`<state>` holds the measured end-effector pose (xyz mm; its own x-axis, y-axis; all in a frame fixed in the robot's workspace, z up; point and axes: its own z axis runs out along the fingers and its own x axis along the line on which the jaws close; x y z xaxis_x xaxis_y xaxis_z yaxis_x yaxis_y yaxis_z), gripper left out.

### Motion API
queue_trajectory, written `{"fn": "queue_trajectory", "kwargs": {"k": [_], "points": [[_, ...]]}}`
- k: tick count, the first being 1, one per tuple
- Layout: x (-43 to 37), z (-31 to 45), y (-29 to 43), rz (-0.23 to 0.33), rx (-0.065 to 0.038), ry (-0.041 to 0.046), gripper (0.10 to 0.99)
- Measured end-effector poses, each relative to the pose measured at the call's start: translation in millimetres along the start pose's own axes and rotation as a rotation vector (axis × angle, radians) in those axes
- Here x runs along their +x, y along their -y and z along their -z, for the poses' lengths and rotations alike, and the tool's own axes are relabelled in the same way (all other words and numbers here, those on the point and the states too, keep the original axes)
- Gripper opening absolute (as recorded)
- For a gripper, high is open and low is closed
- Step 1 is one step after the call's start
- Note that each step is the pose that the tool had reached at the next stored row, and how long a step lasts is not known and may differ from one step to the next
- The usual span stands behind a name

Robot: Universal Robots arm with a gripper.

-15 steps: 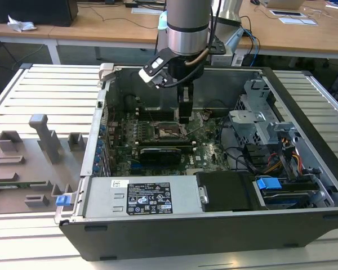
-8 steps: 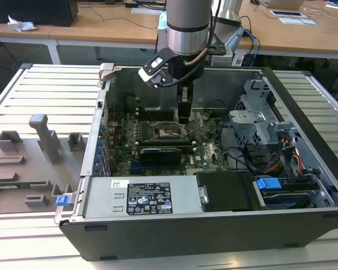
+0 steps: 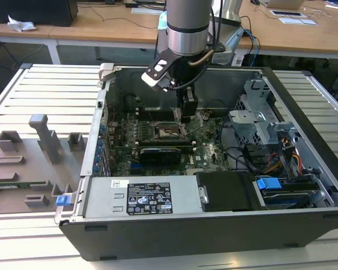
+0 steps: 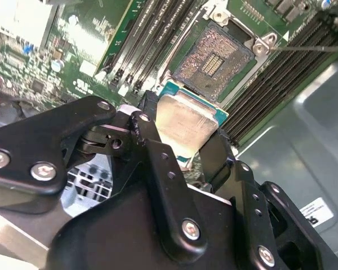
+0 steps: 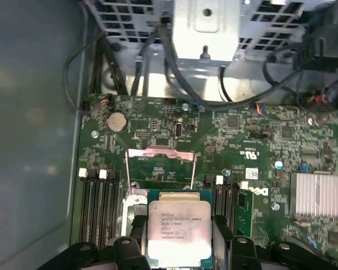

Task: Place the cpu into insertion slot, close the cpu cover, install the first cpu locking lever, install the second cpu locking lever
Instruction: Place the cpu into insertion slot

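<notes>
My gripper (image 4: pixel 179 128), clamped on the chip (image 5: pixel 177 229), hangs just beside the open socket (image 4: pixel 214 59). Risk: w/ chip tilted or off-centre at landing, it could jam and damage the socket.

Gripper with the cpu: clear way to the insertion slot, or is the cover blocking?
Likely yes. The gripper holds the cpu near the insertion slot, whose contacts lie bare; the cpu cover looks swung up off it, and nothing sits between chip and slot.

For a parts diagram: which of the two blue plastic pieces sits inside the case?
The blue tab on the drive bay, exterior view's right; the blue clip sits on an outer corner of the case.
</notes>
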<state>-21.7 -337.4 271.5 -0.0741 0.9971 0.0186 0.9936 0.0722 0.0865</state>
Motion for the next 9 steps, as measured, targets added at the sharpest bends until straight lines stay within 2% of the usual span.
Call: {"fn": "queue_trajectory", "kwargs": {"k": [6, 9], "points": [[0.0, 0.1, 0.3, 0.003, 0.000, -0.0003, 0.545], [0.1, 0.3, 2.9, 0.002, 0.000, -0.0002, 0.545]]}}
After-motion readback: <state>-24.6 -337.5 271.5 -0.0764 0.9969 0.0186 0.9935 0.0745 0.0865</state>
